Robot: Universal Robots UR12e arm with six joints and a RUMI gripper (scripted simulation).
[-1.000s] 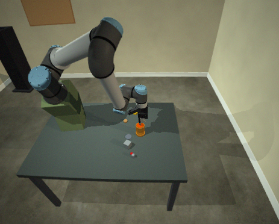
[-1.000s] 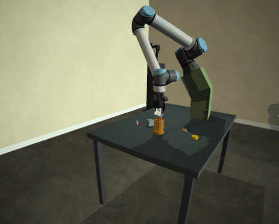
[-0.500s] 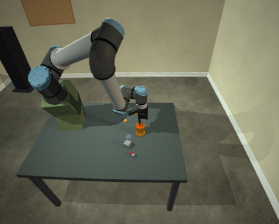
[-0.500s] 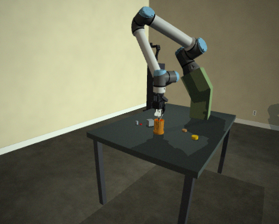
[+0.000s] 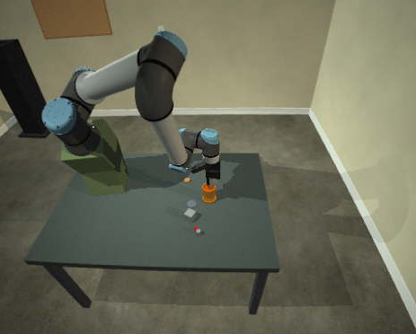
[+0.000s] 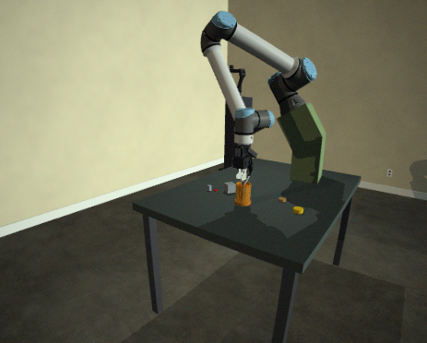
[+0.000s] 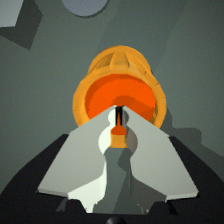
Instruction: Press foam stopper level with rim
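Sitting inside the orange jar (image 5: 208, 193), the foam stopper (image 7: 119, 101) shows in the wrist view as a red-orange disc at frame centre, ringed by the jar's rim and apparently sunk below it. The jar stands upright just right of centre in the top view, on the far half of the dark table (image 5: 119, 251). The gripper (image 5: 210, 180) is straight above it, pointing down the jar's vertical axis, its tips at or inside the mouth; its jaws are pressed together with nothing between them, serving as a blunt pusher. The stopper therefore lies directly below the fingertips, so any coming move runs along that one vertical line: down to press, up to release. Whether the tips touch the foam cannot be told.

Counted: one jar, one stopper, one arm. Around them lie a grey disc (image 5: 190, 203), a grey cube (image 5: 190, 215), and a small red-and-grey piece (image 5: 197, 230) nearer the frame bottom, an orange-brown disc (image 5: 187, 180) left of the jar, and a yellow disc (image 6: 298, 210) seen only in the exterior view.
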